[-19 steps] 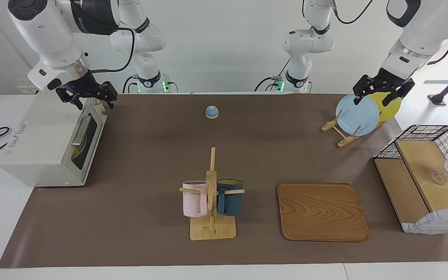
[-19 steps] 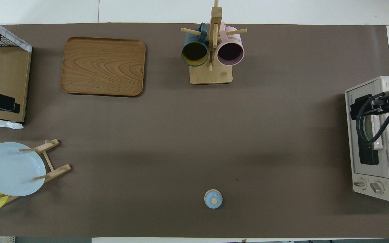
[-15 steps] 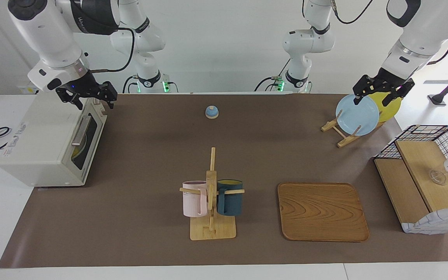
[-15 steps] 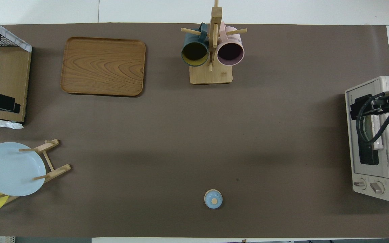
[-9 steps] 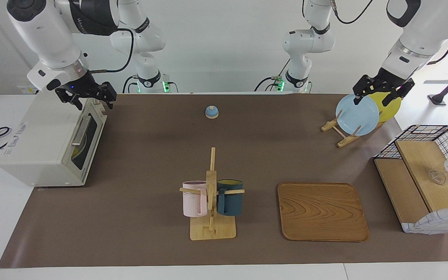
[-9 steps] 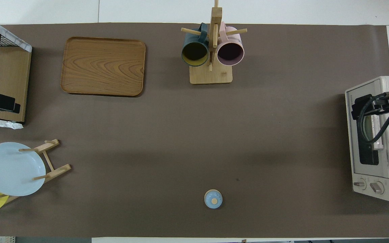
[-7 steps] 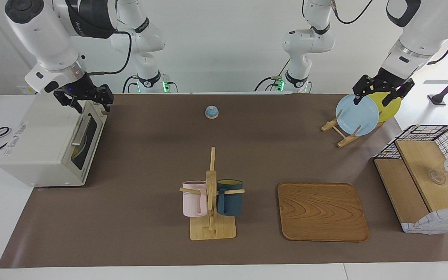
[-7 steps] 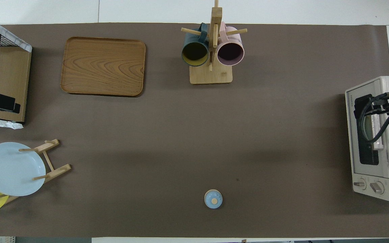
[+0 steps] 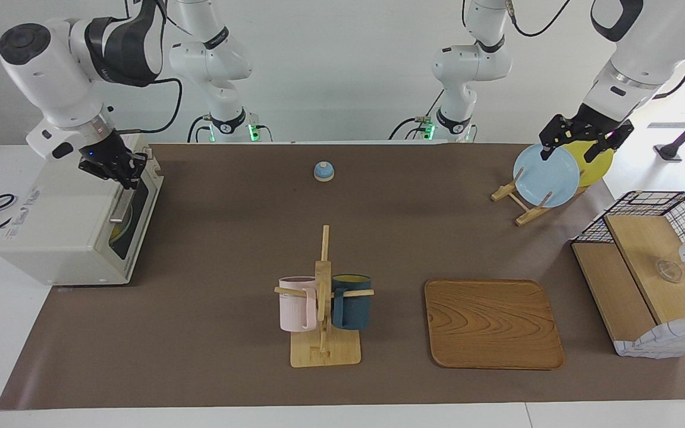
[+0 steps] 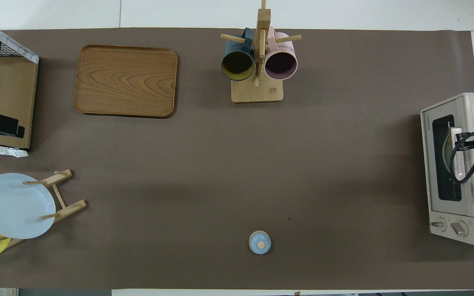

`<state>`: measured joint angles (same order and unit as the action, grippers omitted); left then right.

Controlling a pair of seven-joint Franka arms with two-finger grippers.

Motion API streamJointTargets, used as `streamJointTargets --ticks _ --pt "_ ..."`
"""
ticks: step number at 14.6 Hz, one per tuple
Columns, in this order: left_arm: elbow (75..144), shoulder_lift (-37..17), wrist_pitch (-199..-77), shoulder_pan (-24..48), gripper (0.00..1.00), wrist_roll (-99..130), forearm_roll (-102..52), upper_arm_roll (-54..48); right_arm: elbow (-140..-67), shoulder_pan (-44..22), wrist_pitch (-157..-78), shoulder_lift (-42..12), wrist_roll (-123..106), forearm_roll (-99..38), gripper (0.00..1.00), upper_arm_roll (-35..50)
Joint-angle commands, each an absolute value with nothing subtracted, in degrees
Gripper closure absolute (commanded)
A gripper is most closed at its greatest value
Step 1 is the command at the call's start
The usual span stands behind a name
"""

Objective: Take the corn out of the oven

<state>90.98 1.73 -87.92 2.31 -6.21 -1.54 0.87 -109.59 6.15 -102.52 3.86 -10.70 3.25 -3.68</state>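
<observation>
Brown mat | oven [image 9: 63,220] door shut, facing right arm's end

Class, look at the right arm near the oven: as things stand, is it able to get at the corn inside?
Probably not yet. The oven door is shut, with only something yellow showing through its window. The right gripper is at the door's handle, which is unobstructed.
</observation>
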Motion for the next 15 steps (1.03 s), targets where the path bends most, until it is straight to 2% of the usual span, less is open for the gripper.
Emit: streamJointTargets --ticks 1,15 --pt "91.8 2.8 -87.5 2.6 0.00 -5.8 -1.4 1.2 -114.4 9.2 -106.6 5.3 -12.0 2.9 1.00 -3.4" --pt "91.8 2.8 -87.5 2.6 0.00 -5.7 -1.4 1.2 -117.2 10.8 -111.0 4.3 -12.1 2.9 1.00 -3.3"
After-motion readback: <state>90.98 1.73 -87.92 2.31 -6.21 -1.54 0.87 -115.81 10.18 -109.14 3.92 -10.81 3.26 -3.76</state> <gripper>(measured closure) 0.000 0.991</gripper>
